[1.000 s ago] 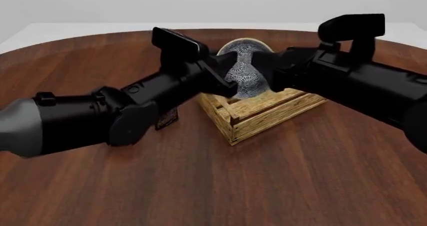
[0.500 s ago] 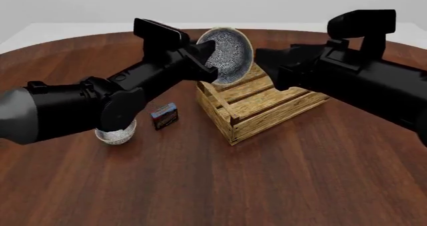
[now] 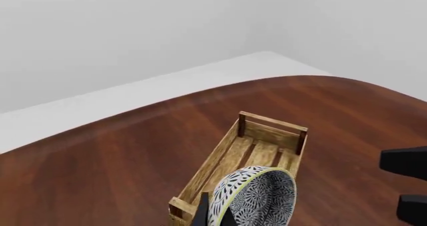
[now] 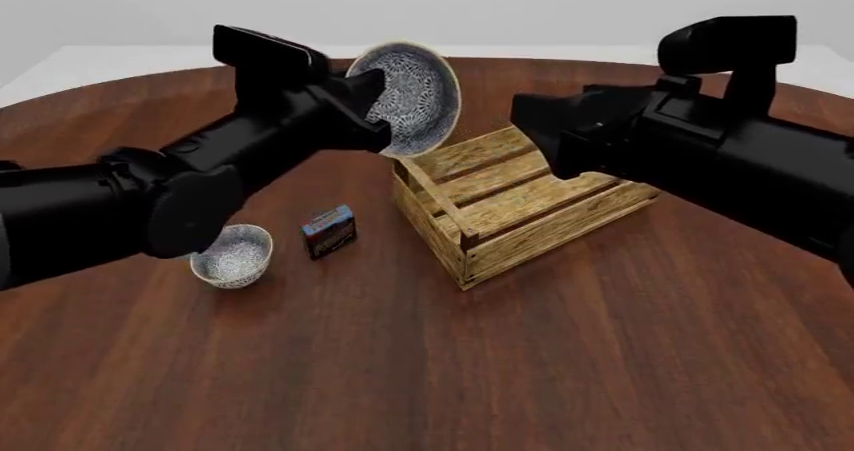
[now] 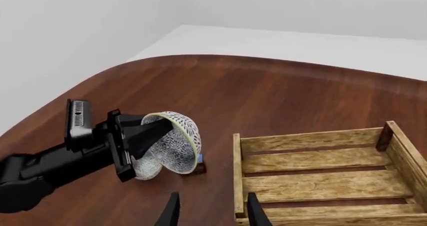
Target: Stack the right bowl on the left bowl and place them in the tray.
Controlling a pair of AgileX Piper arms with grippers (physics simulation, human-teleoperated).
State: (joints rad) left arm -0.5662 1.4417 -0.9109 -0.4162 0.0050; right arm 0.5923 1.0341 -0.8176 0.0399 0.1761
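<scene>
A large patterned bowl (image 4: 411,96) hangs tilted in the air, up and left of the tray (image 4: 534,211). My left gripper (image 4: 378,123) is shut on its rim. The left wrist view shows the same bowl (image 3: 260,196) over the tray's near end (image 3: 220,166). A smaller patterned bowl (image 4: 232,255) stands on the table at the left, below the left arm. My right gripper (image 5: 212,215) is open and holds nothing. It hovers by the tray's near side (image 5: 313,171) and looks toward the held bowl (image 5: 175,141).
A small blue-and-red box (image 4: 327,231) lies on the wooden table between the small bowl and the tray. The tray is a slatted light-wood crate with nothing in it. The right arm's bulk (image 4: 721,151) hangs over the tray's right side.
The left arm has carried the big bowl up and to the left, away from the tray and the right gripper. That uncovered the small bowl and the box on the table.
</scene>
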